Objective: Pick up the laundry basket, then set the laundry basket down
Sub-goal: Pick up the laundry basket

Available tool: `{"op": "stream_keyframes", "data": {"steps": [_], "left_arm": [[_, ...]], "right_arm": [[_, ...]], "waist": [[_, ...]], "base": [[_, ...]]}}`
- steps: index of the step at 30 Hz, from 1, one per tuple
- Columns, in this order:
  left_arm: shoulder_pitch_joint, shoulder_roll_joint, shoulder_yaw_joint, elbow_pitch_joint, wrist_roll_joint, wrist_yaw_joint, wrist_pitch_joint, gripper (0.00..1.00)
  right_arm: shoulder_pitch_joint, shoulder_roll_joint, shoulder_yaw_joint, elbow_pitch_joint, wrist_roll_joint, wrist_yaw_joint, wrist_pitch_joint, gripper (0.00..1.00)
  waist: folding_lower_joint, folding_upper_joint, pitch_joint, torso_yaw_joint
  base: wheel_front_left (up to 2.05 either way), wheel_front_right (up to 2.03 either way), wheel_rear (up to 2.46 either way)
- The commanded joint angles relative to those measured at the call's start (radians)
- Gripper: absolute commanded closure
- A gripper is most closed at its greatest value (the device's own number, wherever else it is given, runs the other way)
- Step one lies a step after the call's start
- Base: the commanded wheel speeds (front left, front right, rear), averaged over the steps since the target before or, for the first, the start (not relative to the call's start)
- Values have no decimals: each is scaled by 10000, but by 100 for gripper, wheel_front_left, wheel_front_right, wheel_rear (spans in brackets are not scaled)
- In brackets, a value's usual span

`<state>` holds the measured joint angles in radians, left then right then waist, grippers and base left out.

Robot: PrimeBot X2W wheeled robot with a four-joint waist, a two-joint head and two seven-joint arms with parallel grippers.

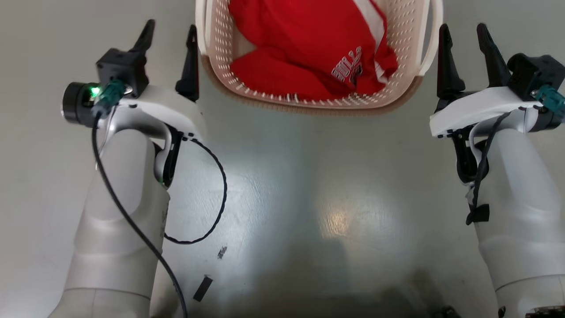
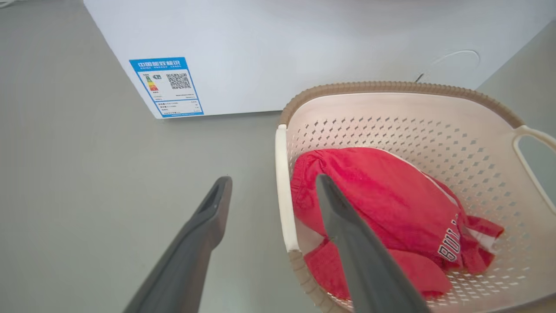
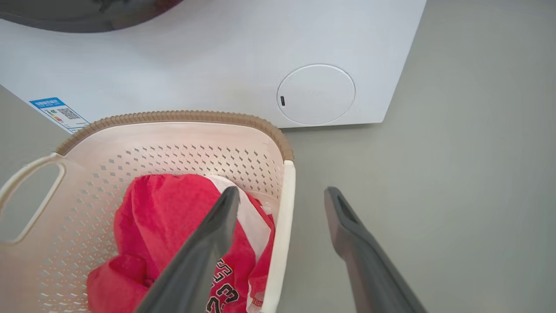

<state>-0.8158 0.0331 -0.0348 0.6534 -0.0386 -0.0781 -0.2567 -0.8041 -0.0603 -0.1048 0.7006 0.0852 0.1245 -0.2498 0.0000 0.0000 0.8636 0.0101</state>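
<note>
- Cream-white perforated plastic with a brown woven-look rim: the laundry basket (image 1: 309, 107) stands on the grey floor (image 1: 309, 198) at the top middle of the head view, its far part cut off by the frame edge.
- A crumpled red garment (image 1: 300, 48) with white trim and lettering lies inside the basket.
- The left gripper (image 1: 170, 42) is just beside the basket's left side and the right gripper (image 1: 464, 42) just beside its right side, so the basket sits between them. Each has its two dark fingers spread apart and holds nothing.
- A black cable (image 1: 218, 190) loops from the left wrist above the floor.
- Left wrist view: the fingers stand wide apart, one over bare floor, the other seen against the basket's inside and the red garment. The basket's white left side handle (image 2: 281, 187) shows in the gap between them; whether either finger touches it cannot be told.
- Beyond the basket is a white washing machine (image 2: 282, 39), with a blue label (image 2: 167, 87) near its lower corner.
- Right wrist view: the fingers are just as widely parted, one seen against the garment, the other over the floor, with the right side handle (image 3: 282, 226) between them. Contact cannot be told here either.
- A round cover (image 3: 316, 94) sits low on the washing machine's panel, past the basket's brown rim.
</note>
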Motion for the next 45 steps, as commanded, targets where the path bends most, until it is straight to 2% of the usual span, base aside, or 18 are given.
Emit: {"op": "stream_keyframes", "data": {"steps": [1, 20, 25, 45], "left_arm": [[-62, 224, 100, 68, 102, -36, -51, 0], [-1252, 181, -819, 1413, 126, -12, -51, 0], [-1469, 182, -810, 1720, 80, 128, -51, 0], [-2103, 260, -966, 2423, 58, 223, -51, 0]], "right_arm": [[21, 101, 75, -18, -76, 62, -120, 0], [-629, 101, 572, 724, 194, 62, -120, 0], [-733, 101, 757, 811, 335, 62, -120, 0], [-1173, 101, 1619, 1602, 1252, 62, -120, 0]], "waist": [[0, 0, 292, 3], [0, 0, 1021, -31], [0, 0, 1233, -73], [0, 0, 1644, -106]], "base": [[0, 0, 0], [0, 0, 0], [0, 0, 0], [0, 0, 0]]}}
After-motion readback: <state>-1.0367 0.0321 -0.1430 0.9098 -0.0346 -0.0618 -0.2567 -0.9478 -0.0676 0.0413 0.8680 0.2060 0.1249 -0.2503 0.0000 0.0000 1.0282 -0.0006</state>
